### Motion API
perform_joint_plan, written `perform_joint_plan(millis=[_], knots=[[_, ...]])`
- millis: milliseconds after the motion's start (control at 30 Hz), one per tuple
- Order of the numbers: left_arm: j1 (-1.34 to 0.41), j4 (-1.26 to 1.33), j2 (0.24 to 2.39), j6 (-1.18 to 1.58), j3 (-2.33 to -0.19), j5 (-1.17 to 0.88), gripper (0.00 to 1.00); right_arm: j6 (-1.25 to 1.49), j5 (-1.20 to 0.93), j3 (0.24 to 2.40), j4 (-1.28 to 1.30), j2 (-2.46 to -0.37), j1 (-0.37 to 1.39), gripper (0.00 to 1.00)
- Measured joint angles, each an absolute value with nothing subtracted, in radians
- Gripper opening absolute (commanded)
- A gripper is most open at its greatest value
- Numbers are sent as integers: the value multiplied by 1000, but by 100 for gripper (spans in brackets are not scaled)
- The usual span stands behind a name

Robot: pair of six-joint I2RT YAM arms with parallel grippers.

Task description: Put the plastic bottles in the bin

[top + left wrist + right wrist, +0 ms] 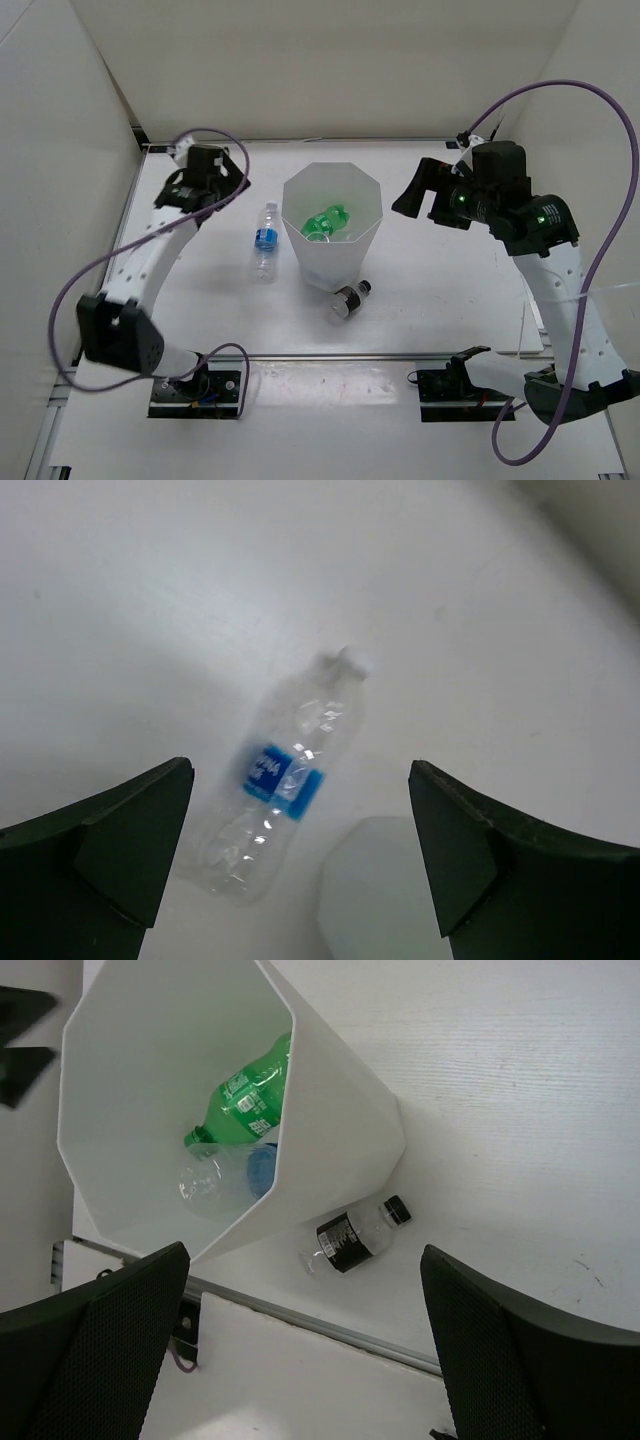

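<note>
The bin (pixel 300 250), a tall white octagonal container, stands mid-table. Inside it lie a green bottle (pixel 328 220) (pixel 245 1095) and a clear bottle (pixel 205 1182), with a bit of blue label beside them. A clear bottle with a blue label (pixel 265 240) (pixel 285 780) lies on the table just left of the bin. A dark-labelled bottle (pixel 349 299) (pixel 352 1238) lies against the bin's near right side. My left gripper (pixel 205 190) (pixel 300 768) hangs open above the blue-label bottle, holding nothing. My right gripper (pixel 425 205) (pixel 302 1252) is open and empty, right of the bin.
White walls close off the table at the back and both sides. A metal rail (pixel 330 1325) runs along the table's near edge, close to the dark bottle. A corner of the bin (pixel 380 890) shows between the left fingers.
</note>
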State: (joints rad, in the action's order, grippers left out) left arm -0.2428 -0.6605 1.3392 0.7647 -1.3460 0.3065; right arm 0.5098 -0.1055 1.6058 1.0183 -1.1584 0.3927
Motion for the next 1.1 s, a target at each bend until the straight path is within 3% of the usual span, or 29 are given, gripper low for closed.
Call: perform_joint_plan(millis=[200,633,667,767,1000,1100], knots=[[-250,-634,1631,748,-1245,233,100,509,-152,1606,1018,-1165,393,100],[-327,-519,1840,641,-1240,93,98,501,-187,1579,1016,-1114,393,100],[-331,-520,1847,639,-1234,87,95,498,-187,1571,1017,-1111,393,100],[-331,-518,1849,638,-1220,72,69,494,-186,1557,1023,-1108,393,100],[-323,-550,1691,651,-1178,74,65,490,-182,1542,1022,-1105,390,100],[-325,-627,1561,656,-1274,125,66,492,-174,1514,1022,-1101,380,100]])
